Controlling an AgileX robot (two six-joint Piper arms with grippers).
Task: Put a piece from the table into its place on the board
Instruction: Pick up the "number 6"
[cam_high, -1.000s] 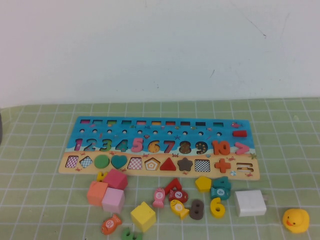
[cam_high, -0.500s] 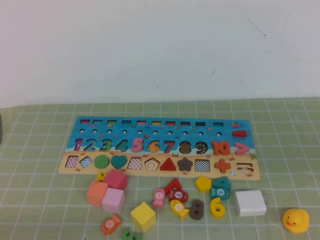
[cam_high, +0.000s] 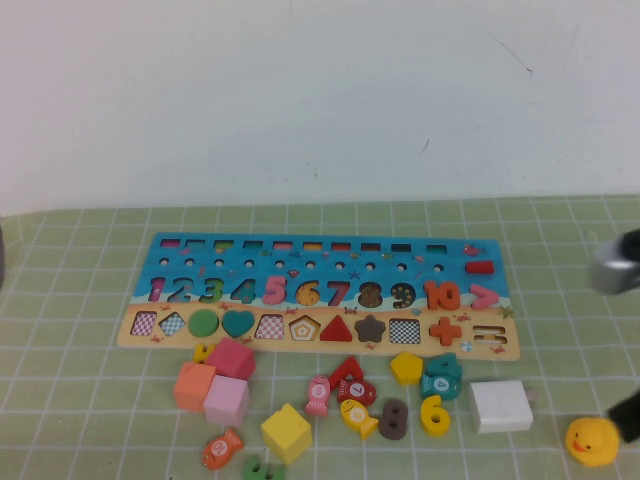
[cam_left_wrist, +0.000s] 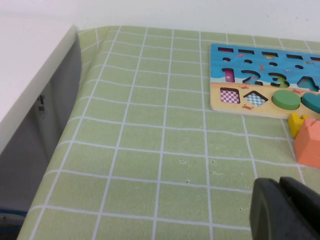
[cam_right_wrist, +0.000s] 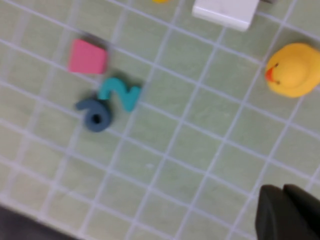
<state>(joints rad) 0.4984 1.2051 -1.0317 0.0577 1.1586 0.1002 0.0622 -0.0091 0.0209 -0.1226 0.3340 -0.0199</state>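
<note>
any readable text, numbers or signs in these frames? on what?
"1 2 3 4 5 6 7 8 9 10": numeral row on the board.
">", "+", "=": signs at its right end.
"6": loose yellow piece.
"8": loose brown numeral.
"2": loose teal numeral.
Marks on the fish pieces: too small.
No brands.
Right gripper shut, left gripper shut.

The 6 (cam_high: 434, 414), a small flat yellow numeral, lay face up on the green cloth near the board's (cam_high: 320, 295) right end, just beside a teal numeral. The board, long and flat, had a blue upper part with numerals 1 to 10 and a tan strip of shape recesses.
</note>
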